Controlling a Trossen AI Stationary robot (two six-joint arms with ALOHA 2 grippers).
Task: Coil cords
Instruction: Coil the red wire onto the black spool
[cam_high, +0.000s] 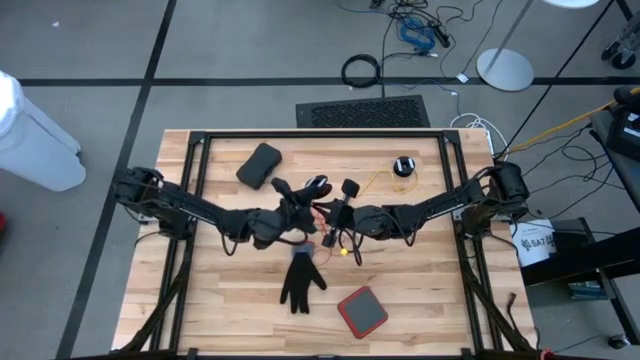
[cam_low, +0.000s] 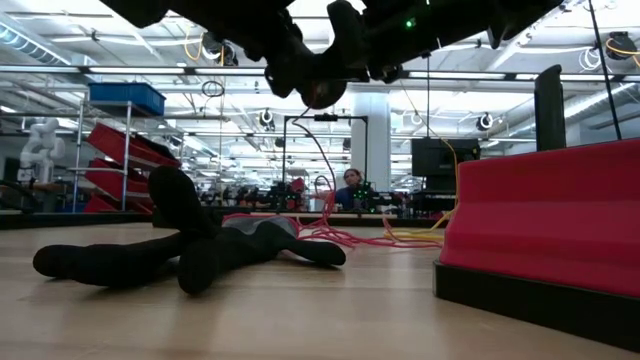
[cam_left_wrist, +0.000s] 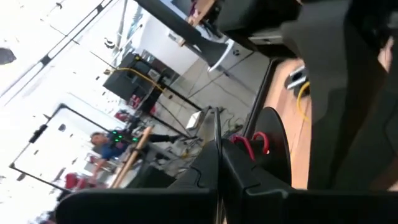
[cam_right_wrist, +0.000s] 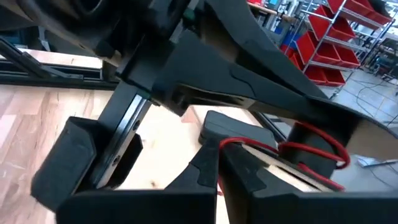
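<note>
Two clenched grippers, left gripper (cam_high: 300, 212) and right gripper (cam_high: 335, 215), meet just above the black glove (cam_high: 301, 282) on the counter (cam_high: 420, 300), cords (cam_high: 340, 240) tangled between them: light, limp, probably slippery, best pinched near a puck (cam_high: 403, 166).

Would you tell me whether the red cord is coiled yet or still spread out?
Still mostly spread out: the red cord lies in loose loops across the table behind the black glove, only partly wound into a coil.

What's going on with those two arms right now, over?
Left end effector and right end effector shut, meeting mid-table. Cords tangled beneath, only partly coiled. Black glove beside them.
</note>
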